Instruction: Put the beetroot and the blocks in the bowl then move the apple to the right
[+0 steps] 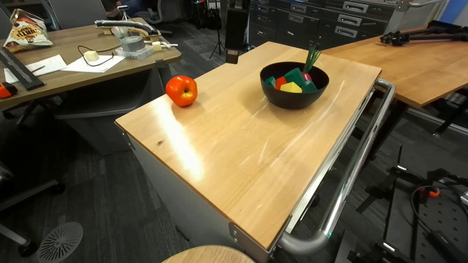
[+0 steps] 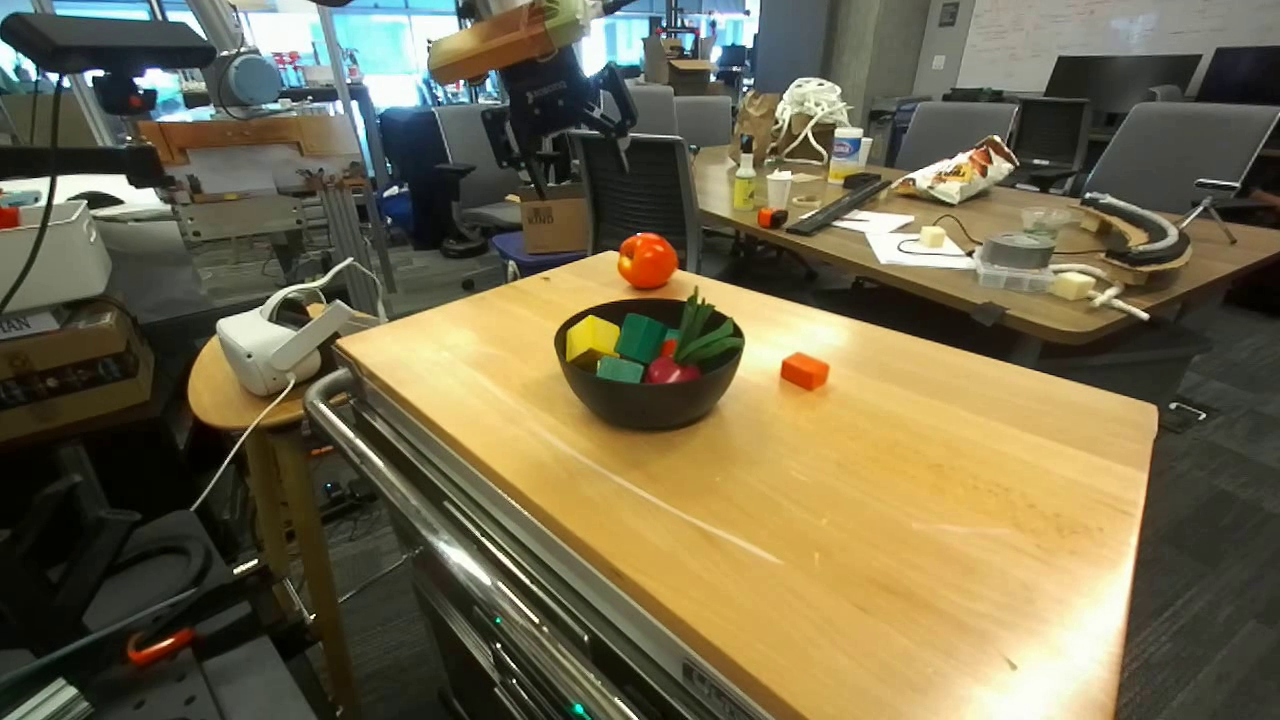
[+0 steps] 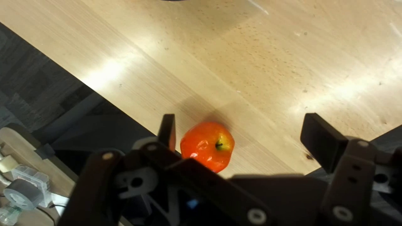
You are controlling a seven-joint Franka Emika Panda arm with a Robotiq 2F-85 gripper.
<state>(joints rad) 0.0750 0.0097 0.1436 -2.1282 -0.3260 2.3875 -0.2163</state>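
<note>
Wide, round, black bowl standing upright on a pale wooden tabletop, as seen in both exterior views. In an exterior view, a yellow block lies inside the bowl at nine o'clock, a dark green block toward twelve and a second green block at seven; the small dark-red toy beetroot rests at five o'clock, its tuft of green stalks fanning toward two o'clock and the rim. A red-orange block shows toward eight o'clock of the bowl's opening in an exterior view. Outside the bowl, at three o'clock in an exterior view and clear of its wall, an orange-red cuboid block lies on the tabletop.

The round, glossy, red-orange apple rests near the tabletop's edge, at nine o'clock from the bowl in an exterior view and well apart from it. In the wrist view, the black two-fingered gripper has its jaws wide apart, one at nine o'clock and one at three o'clock of the apple, which appears between them and nearer the former. In an exterior view, where a white headset sits on a round wooden stool at nine o'clock of the bowl, the gripper hangs above the tabletop toward eleven o'clock of the apple, apart from it. A metal handrail follows the tabletop on its three o'clock side in an exterior view.
</note>
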